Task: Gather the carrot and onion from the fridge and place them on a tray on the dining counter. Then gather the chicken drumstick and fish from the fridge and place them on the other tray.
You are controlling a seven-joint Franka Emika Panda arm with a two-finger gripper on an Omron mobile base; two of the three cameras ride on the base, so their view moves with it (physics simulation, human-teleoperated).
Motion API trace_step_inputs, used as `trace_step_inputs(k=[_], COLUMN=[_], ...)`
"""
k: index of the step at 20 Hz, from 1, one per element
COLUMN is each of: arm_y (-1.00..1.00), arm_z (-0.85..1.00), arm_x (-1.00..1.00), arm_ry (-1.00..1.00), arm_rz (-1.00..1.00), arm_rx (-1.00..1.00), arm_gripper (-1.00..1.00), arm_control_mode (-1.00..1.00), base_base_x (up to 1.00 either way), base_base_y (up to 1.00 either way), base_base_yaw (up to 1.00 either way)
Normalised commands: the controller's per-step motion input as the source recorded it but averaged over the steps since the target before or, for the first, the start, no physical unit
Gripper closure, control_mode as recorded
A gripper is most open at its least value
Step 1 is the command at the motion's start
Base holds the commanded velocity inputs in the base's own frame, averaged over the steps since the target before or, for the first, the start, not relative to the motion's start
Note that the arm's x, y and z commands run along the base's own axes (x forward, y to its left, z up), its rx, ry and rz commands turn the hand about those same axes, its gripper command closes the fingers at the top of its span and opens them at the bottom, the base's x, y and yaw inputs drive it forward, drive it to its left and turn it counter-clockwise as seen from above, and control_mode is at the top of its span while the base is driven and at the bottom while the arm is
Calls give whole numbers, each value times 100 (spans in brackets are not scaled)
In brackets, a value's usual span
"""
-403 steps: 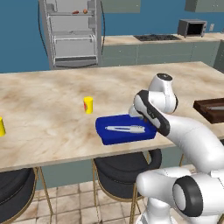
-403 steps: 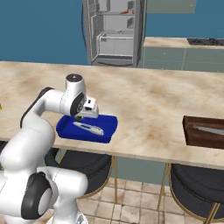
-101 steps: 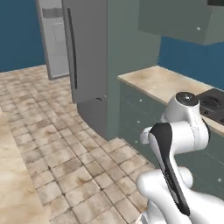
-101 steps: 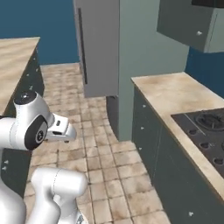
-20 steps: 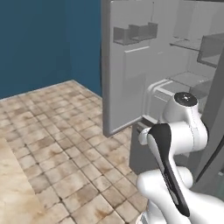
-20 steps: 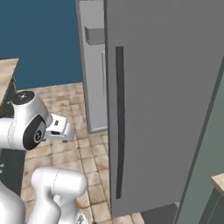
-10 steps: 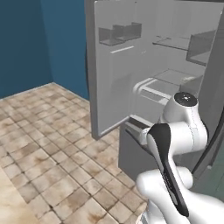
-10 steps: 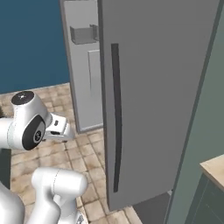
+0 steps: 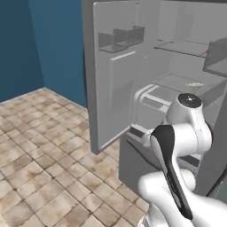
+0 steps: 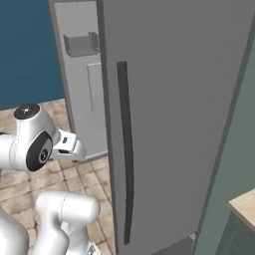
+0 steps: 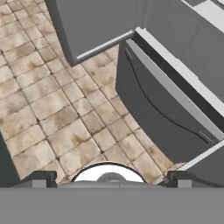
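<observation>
left base view: the robot faces the tall grey fridge (image 9: 177,66) with its left door swung open; a pale item, perhaps the fish (image 9: 194,84), lies on a shelf well beyond the fingers.

right base view: the open grey door (image 10: 164,114) walls off the right; i judge this the approach for a fetch.

hand view: the fingers (image 11: 109,178) stand wide and empty above the tiled floor (image 11: 48,109), the grey bottom drawer (image 11: 166,113) ahead; next, rise and reach in.

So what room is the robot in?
Most likely a kitchen: a big grey fridge stands with its door open, the floor is tiled, and a counter corner shows beside the fridge.
</observation>
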Motion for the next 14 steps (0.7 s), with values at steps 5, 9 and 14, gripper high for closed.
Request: trace_step_inputs(k=[5, 9, 14], arm_y=[0, 0, 0], arm_z=[0, 0, 0], arm_x=[0, 0, 0], arm_ry=[0, 0, 0], arm_rz=[0, 0, 0], arm_rx=[0, 0, 0], arm_gripper=[-100, -100, -100], arm_control_mode=[100, 100, 100], base_base_x=[59, 3, 5], base_base_y=[25, 28, 42], base_base_yaw=[-4, -38, -49])
